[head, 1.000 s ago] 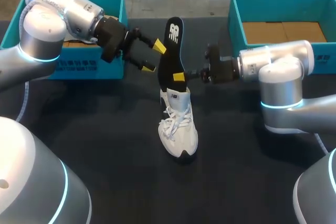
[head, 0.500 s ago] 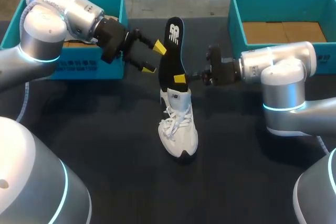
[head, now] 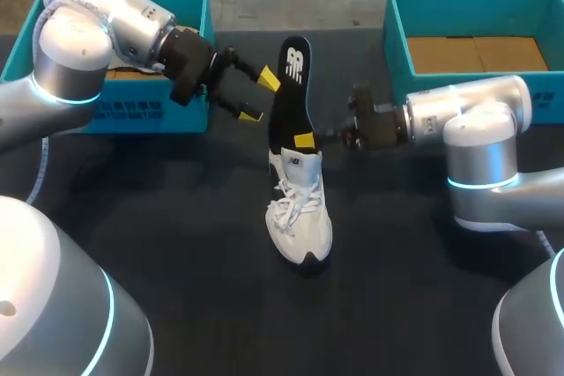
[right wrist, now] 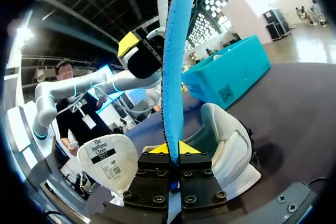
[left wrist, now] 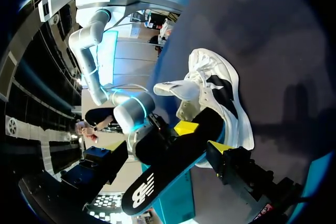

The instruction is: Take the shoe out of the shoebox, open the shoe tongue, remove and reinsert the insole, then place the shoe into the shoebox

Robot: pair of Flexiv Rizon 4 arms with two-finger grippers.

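Observation:
A white shoe [head: 300, 213] stands on the black table, its toe toward the front edge. Above its opening a black insole [head: 286, 94] stands almost upright, blue underside [right wrist: 173, 61] toward my right wrist. My right gripper [head: 305, 140] is shut on the insole's lower end, right at the collar of the shoe [right wrist: 228, 140]. My left gripper [head: 258, 97] hangs open just left of the insole's upper half, touching nothing. In the left wrist view the insole [left wrist: 173, 161] crosses in front of one yellow fingertip [left wrist: 222, 148], and the shoe [left wrist: 215, 85] lies beyond it.
A teal shoebox [head: 132, 114] sits at the back left behind my left arm. A second teal shoebox [head: 394, 33] with a cardboard floor stands at the back right. Dark table stretches in front of the shoe.
My right gripper has moved a little toward the front edge with the insole, bringing its lower end closer to the shoe's opening. The left arm has stayed put.

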